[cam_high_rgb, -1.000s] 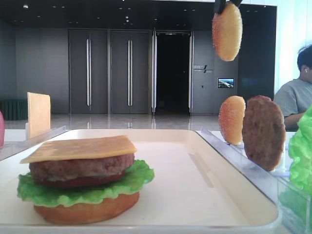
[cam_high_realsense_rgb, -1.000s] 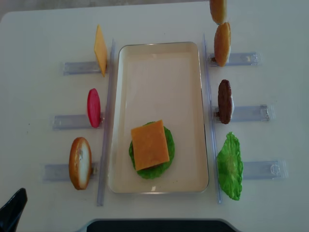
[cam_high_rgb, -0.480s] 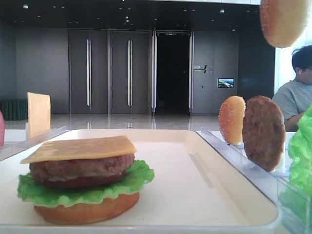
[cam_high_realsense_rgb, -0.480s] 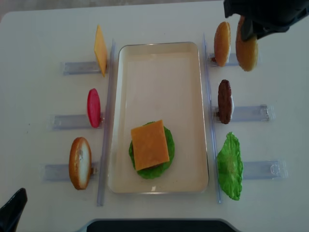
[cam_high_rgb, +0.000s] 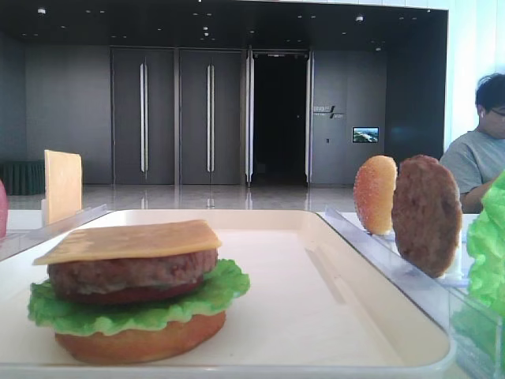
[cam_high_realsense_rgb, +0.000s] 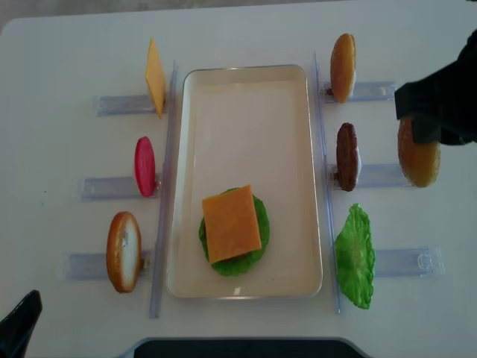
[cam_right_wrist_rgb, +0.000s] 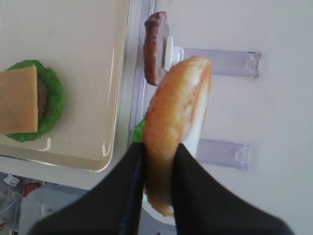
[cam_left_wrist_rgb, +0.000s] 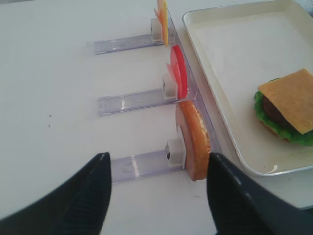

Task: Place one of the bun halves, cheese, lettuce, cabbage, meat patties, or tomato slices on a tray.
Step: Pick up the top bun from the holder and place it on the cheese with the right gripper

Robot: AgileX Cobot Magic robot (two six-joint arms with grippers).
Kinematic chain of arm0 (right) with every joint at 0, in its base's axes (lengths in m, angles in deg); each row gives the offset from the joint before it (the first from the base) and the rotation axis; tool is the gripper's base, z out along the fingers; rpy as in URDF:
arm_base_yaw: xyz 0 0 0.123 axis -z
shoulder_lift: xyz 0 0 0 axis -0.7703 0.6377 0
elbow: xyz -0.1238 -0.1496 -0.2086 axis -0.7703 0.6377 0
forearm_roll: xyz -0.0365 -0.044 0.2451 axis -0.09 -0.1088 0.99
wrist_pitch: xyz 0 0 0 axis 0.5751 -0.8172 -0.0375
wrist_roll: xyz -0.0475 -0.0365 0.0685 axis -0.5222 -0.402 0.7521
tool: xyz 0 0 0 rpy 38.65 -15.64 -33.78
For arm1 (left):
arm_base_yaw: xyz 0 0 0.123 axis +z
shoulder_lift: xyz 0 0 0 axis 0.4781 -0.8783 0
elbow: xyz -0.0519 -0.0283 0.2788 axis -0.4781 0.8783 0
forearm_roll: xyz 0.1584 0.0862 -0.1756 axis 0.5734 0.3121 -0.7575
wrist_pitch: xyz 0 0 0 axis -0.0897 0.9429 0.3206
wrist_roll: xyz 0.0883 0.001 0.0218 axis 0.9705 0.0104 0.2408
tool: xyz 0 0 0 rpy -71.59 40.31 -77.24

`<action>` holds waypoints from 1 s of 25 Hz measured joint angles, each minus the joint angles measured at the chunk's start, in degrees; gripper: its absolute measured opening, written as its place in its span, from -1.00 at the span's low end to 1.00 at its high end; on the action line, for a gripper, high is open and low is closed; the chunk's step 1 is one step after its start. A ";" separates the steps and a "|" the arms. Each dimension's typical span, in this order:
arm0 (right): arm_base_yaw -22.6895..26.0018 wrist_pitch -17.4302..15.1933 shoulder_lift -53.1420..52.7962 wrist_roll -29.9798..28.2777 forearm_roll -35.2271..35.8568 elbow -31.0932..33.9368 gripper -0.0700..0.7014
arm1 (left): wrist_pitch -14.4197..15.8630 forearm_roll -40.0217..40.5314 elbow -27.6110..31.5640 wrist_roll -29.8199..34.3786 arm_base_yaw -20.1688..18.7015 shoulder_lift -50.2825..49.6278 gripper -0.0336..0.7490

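Note:
My right gripper (cam_high_realsense_rgb: 419, 133) hangs over the table right of the tray, shut on a sesame bun half (cam_high_realsense_rgb: 419, 160) held on edge. In the right wrist view the bun half (cam_right_wrist_rgb: 178, 112) is pinched between the black fingers (cam_right_wrist_rgb: 129, 196), partly over the lettuce. The cream tray (cam_high_realsense_rgb: 246, 127) holds a stack of bun base, lettuce, patty and a cheese slice (cam_high_realsense_rgb: 232, 224) near its front end. My left gripper (cam_left_wrist_rgb: 159, 191) stands open and empty beside the bun base (cam_left_wrist_rgb: 194, 139) on its rack, at the table's front left corner (cam_high_realsense_rgb: 19, 328).
Clear racks flank the tray. On the right stand a bun half (cam_high_realsense_rgb: 343, 57), a patty (cam_high_realsense_rgb: 346, 156) and lettuce (cam_high_realsense_rgb: 355, 256). On the left stand cheese (cam_high_realsense_rgb: 155, 78), a tomato slice (cam_high_realsense_rgb: 144, 165) and a bun base (cam_high_realsense_rgb: 124, 251). A person (cam_high_rgb: 477, 158) sits at the far right.
My right gripper has carried the bun half from the far right corner toward the front, to a spot beside the patty rack. It has left the low front view. The left arm is still.

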 joint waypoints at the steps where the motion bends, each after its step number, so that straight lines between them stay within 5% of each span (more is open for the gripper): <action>1: 0.00 0.00 -0.86 0.00 0.24 0.93 -0.44 | 0.00 0.00 0.00 0.00 0.00 0.00 0.29; 25: 0.00 1.54 -4.49 -5.30 7.26 7.73 -0.44 | -0.05 0.00 0.00 0.00 0.00 0.00 0.29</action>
